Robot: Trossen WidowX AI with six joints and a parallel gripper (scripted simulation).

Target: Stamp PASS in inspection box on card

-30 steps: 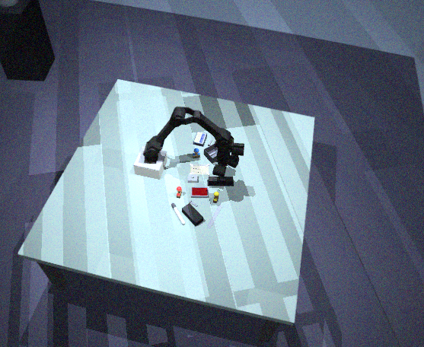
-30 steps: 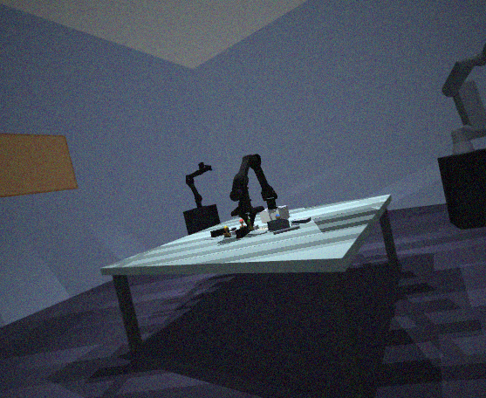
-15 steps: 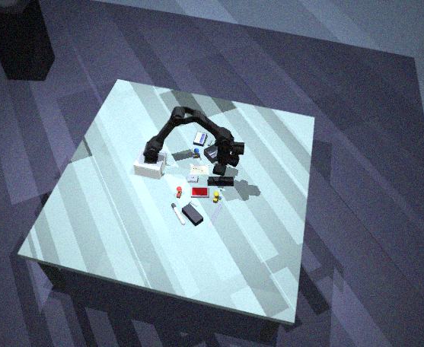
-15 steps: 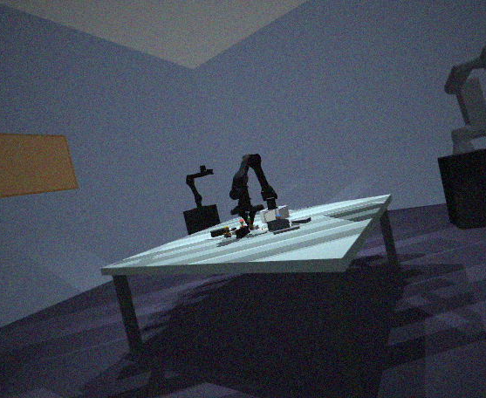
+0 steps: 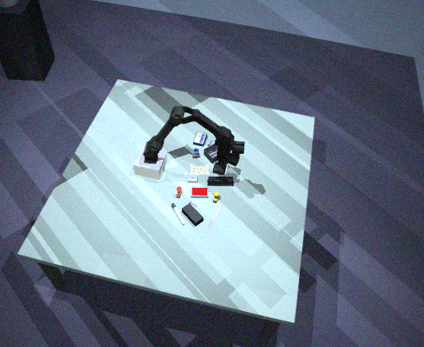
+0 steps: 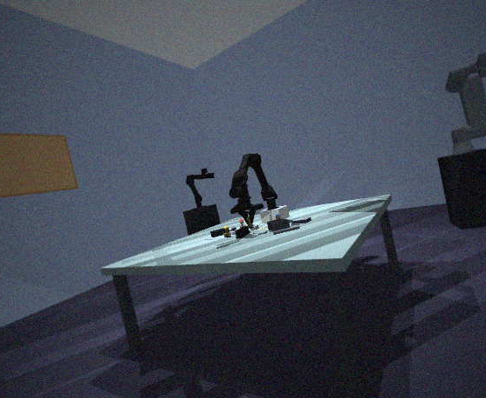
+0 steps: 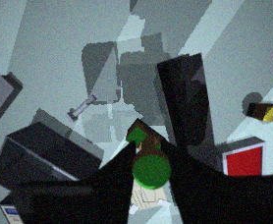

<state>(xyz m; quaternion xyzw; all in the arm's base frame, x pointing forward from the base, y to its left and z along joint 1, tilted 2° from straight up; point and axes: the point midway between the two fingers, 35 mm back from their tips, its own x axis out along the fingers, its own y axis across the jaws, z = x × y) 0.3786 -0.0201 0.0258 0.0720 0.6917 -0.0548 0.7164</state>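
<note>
My gripper (image 7: 147, 144) (image 5: 220, 167) (image 6: 247, 214) is shut on the PASS stamp (image 7: 151, 169), which has a round green knob, a brown stem and a green base. It holds the stamp tilted just above the table. The pale card (image 5: 199, 168) (image 7: 145, 197) lies beside the gripper and shows under the knob in the wrist view. The red ink pad (image 5: 199, 192) (image 7: 243, 161) lies in front of the card. A long black pad (image 5: 220, 181) (image 7: 184, 98) lies right below the gripper.
A red-knobbed stamp (image 5: 179, 191), a yellow-knobbed stamp (image 5: 216, 195) (image 7: 269, 113) and a blue-knobbed stamp (image 5: 196, 152) stand around the card. A dark box (image 5: 211, 152) (image 7: 41, 154), a blue-white box (image 5: 200, 138), a white pen (image 5: 178, 214), a black block (image 5: 192, 214) and a ruler (image 5: 214, 216) lie nearby.
</note>
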